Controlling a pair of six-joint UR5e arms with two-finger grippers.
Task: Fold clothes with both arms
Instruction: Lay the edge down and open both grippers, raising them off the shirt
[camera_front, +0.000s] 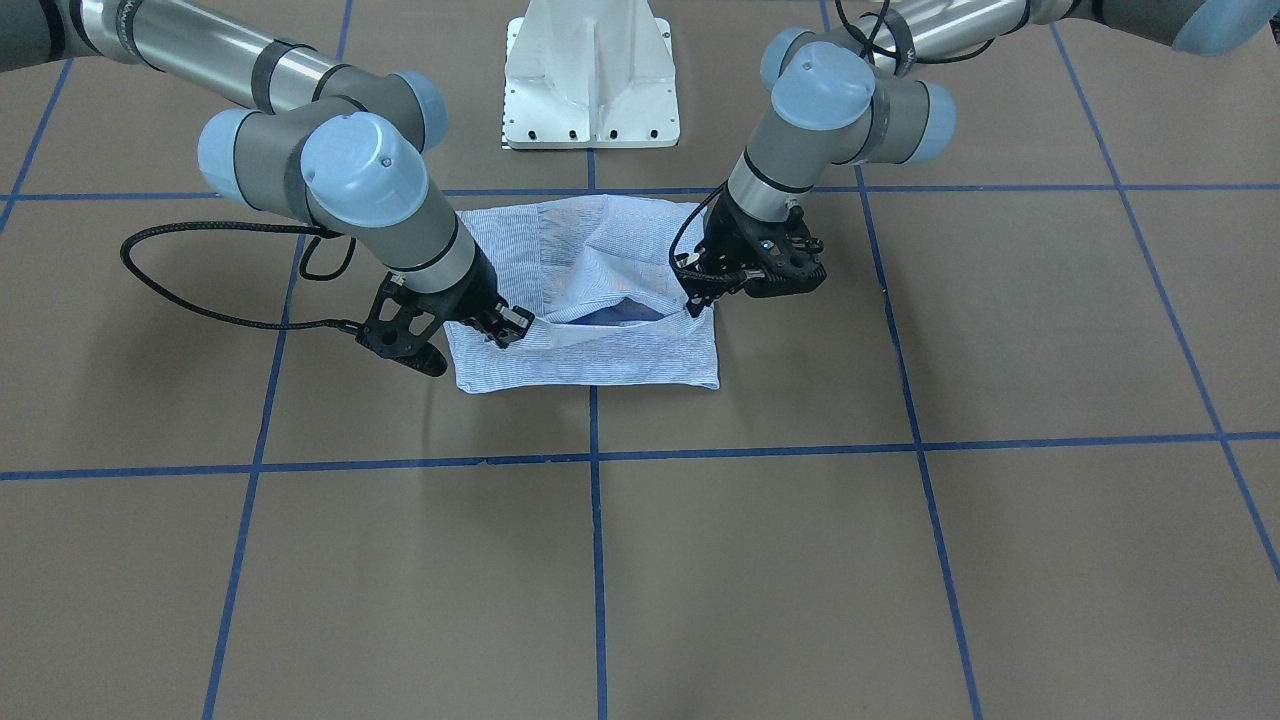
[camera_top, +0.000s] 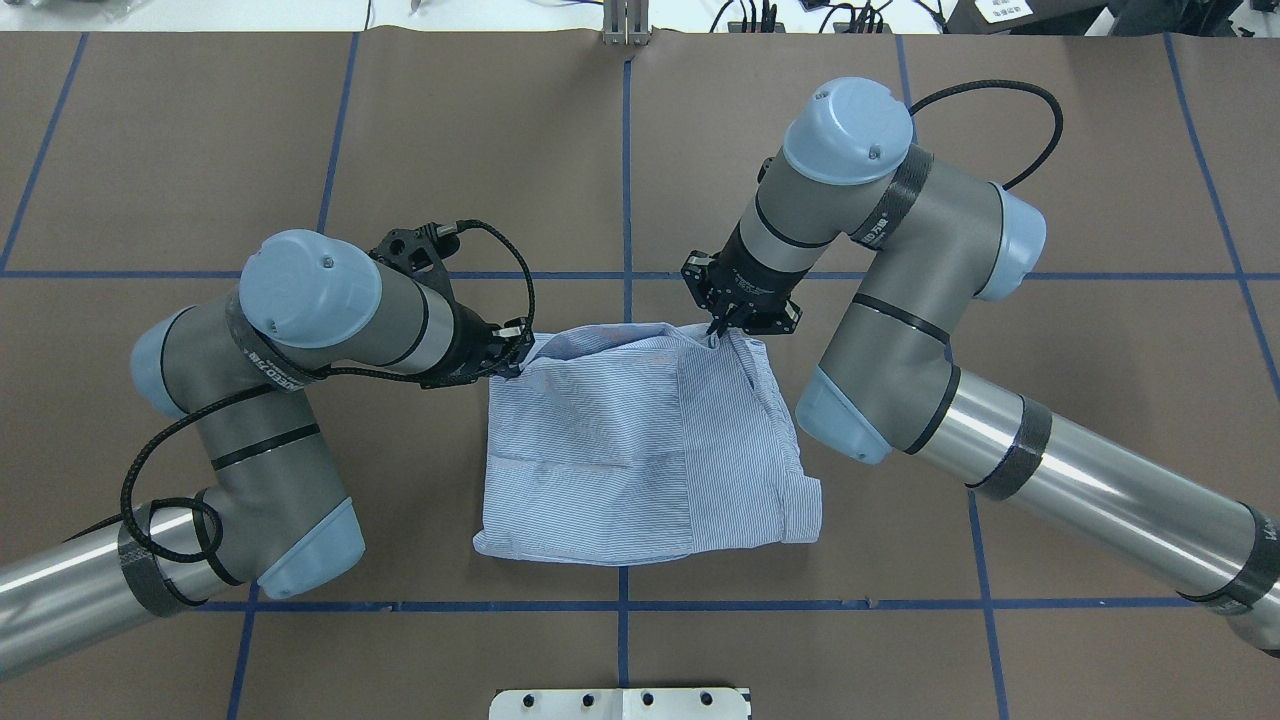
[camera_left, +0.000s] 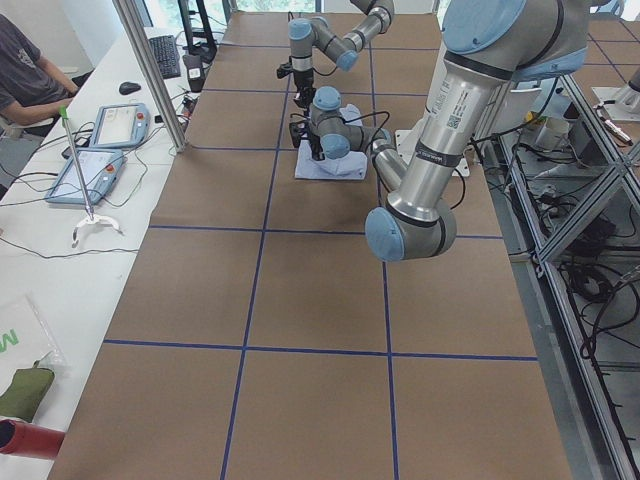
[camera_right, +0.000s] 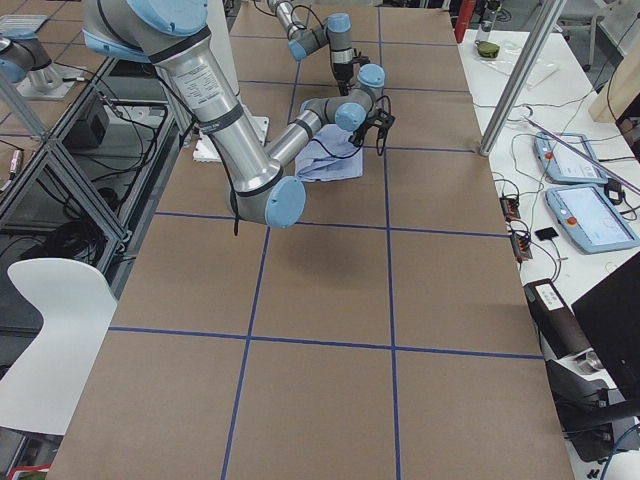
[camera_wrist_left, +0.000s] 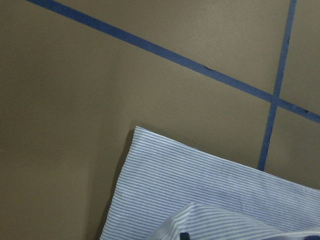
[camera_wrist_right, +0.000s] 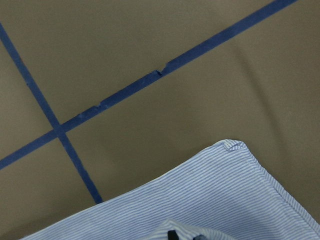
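The light blue-and-white striped shirt (camera_front: 590, 350) (camera_top: 600, 450) lies partly folded as a rough square on the brown table, between the two arms. My left gripper (camera_front: 692, 298) (camera_top: 518, 362) is shut on one end of the shirt's far edge. My right gripper (camera_front: 505, 328) (camera_top: 718, 332) is shut on the other end. That edge hangs lifted between them, and a dark gap shows under it in the front-facing view. Each wrist view shows a flat corner of the shirt (camera_wrist_left: 190, 190) (camera_wrist_right: 215, 195) on the table below the raised fold. The fingers are almost wholly out of both wrist views.
The white pedestal base (camera_front: 592, 80) (camera_top: 620, 703) stands just behind the shirt. Blue tape lines (camera_top: 625, 605) grid the brown tabletop. A side bench holds teach pendants (camera_left: 95, 175) (camera_right: 590, 215), and a seated person (camera_left: 30, 70) is beside it. A white chair (camera_right: 50, 310) stands off the table.
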